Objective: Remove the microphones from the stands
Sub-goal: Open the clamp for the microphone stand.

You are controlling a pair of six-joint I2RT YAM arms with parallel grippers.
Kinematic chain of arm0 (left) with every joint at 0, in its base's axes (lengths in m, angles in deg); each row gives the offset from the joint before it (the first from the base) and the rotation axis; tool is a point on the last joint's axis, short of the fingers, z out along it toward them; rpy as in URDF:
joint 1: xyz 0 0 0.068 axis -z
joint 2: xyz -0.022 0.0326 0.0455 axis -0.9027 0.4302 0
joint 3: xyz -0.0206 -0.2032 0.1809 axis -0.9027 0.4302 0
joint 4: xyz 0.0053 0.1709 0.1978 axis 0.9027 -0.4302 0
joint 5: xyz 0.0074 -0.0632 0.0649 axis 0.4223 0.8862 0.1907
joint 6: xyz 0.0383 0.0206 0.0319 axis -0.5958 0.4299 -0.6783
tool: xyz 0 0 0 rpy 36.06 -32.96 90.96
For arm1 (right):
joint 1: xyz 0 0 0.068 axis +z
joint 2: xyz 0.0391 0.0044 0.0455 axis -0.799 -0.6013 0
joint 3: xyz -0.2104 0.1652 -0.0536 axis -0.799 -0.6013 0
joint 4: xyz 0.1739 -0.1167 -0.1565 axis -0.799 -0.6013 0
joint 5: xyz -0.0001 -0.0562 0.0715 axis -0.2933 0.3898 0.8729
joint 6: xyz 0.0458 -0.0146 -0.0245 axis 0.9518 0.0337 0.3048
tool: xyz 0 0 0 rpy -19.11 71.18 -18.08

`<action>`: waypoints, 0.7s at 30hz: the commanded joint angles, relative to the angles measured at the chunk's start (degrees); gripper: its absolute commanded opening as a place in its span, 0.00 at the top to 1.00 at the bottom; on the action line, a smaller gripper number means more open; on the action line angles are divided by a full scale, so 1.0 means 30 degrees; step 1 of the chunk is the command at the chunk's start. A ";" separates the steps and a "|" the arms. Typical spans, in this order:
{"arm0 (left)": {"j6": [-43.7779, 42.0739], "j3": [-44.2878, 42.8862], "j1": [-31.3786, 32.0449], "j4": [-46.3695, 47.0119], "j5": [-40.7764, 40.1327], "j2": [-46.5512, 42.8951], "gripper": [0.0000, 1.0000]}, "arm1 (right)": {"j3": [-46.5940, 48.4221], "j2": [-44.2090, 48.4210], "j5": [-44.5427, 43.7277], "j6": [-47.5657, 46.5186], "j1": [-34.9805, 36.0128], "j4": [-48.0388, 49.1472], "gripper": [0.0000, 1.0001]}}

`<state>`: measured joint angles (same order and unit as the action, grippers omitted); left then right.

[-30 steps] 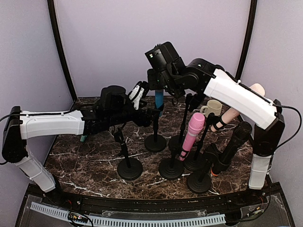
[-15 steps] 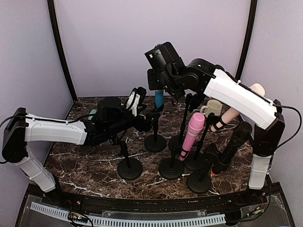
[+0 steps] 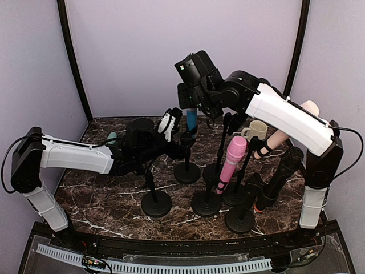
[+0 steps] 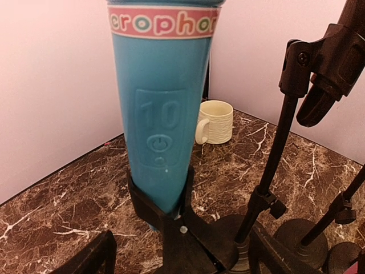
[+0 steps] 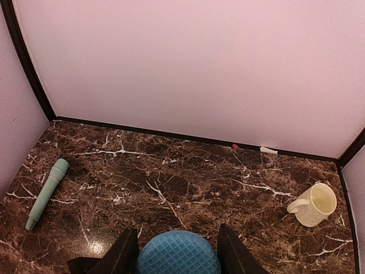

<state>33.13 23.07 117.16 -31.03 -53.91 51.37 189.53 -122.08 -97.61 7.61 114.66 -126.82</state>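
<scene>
A blue microphone stands upright in the black clip of its stand, whose round base sits mid-table. From above, my right gripper is shut on the microphone's blue mesh head, one finger on each side. My left gripper is open low in front of the clip, its fingers spread wide on either side of the stand without touching it. Seen from the top, the left gripper sits just left of the stand post.
Right of it stand several more stands holding a pink microphone, a black one and a peach one. An empty stand is in front. A cream mug sits at the back right. A mint microphone lies back left.
My left arm has lowered its open gripper slightly beside the blue microphone's stand. The right gripper has stayed shut on the microphone's head.
</scene>
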 commanded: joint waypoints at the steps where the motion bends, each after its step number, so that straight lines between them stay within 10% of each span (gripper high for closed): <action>1: -0.0827 -0.0575 0.0092 0.0244 -0.0549 0.0069 0.19 | -0.0156 0.0784 -0.0110 0.0279 0.0147 0.0367 0.65; 21: -0.1818 -0.0721 0.0323 -0.0386 -0.0543 -0.0110 0.78 | -0.0135 0.1016 -0.0582 -0.0009 0.0113 0.0536 0.66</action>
<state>28.87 22.21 117.99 -31.95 -55.13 51.85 189.33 -121.75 -97.68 7.55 114.64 -126.78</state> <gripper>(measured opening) 0.377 0.431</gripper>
